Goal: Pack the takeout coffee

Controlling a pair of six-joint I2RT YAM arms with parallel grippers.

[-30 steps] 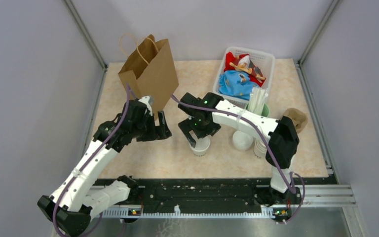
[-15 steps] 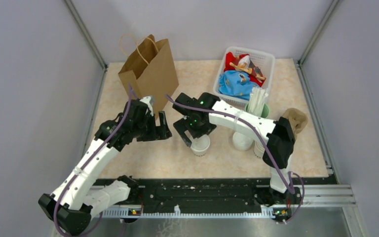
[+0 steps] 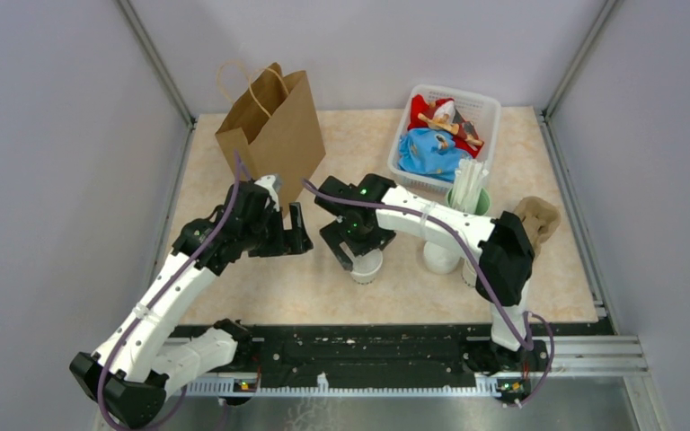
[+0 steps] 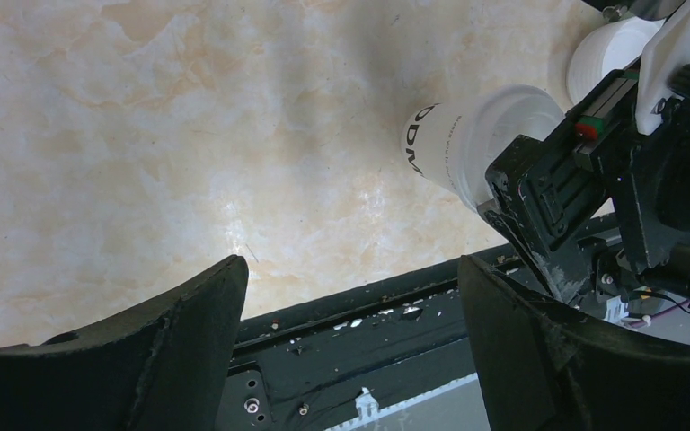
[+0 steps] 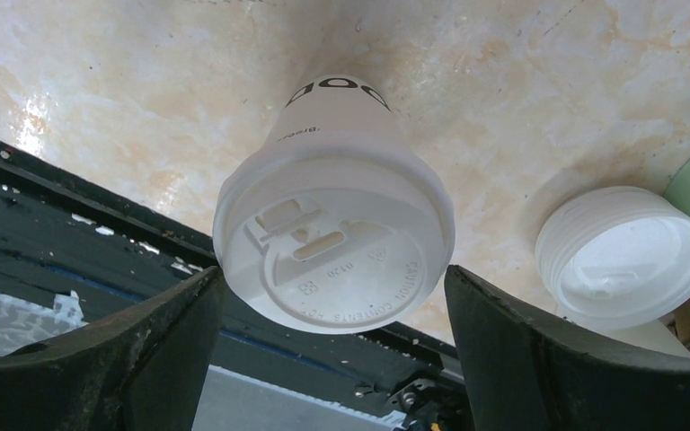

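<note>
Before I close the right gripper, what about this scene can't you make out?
Contents of the cup: all views, the lid covers them.
Lettering on the cup: both wrist views, it wraps out of sight.
Inside of the paper bag: top view, its own front wall blocks it.
Most of the cup stack: top view, behind the right arm.

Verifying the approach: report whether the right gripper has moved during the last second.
Yes. The right gripper shifted slightly left, toward the paper bag, above the takeout coffee, which stayed put.

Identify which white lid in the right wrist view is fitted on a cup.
The lid inside the open right claw: it caps the black-lettered cup. The other lid tops a lid stack, no cup.
</note>
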